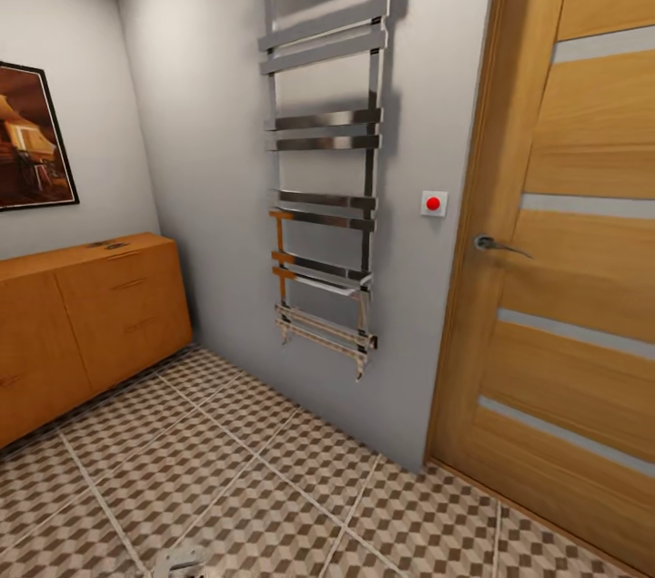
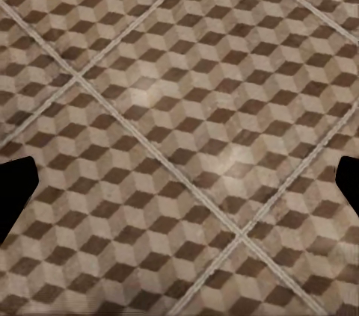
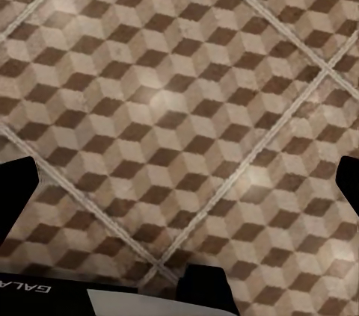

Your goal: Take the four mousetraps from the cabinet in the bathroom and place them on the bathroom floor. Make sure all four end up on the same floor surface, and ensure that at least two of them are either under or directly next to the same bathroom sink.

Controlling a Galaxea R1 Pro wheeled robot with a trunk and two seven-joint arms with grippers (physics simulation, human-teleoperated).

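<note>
Head view: robot stood in the bathroom facing a corner. The cabinet [image 1: 86, 323], orange-brown with slim bar handles, sat against the left wall under a framed picture [image 1: 32, 136]. On its top near the far end lay two small dark flat shapes [image 1: 107, 245]; possibly mousetraps, too small to confirm. No trap could be identified with certainty in any view. A chrome towel rail [image 1: 323, 141] hung on the facing wall, with a red button switch [image 1: 434, 203] beside it and a wooden door [image 1: 569, 241] at right. The bathroom floor [image 1: 273, 487] showed the cube-pattern tiles. A small grey object [image 1: 182, 557] lay at the bottom edge of the head view; nature unclear.

Left tool [image 2: 179, 185]: fingertips showed as dark tips at opposite edges of the left wrist view, well apart, so spread wide with nothing between them, only tile below. Right tool [image 3: 179, 185]: same, spread wide and empty, over tile.

Judgement: robot was in transit and no trap was yet in hand. Traps should be light, stiff and flat, with little height to grip; the wood base is the safe place to hold, pinched across its long edges. Avoid the white-grey piece on top, likely the weaker part. A thin base may slide on the cabinet top when the fingers close.
</note>
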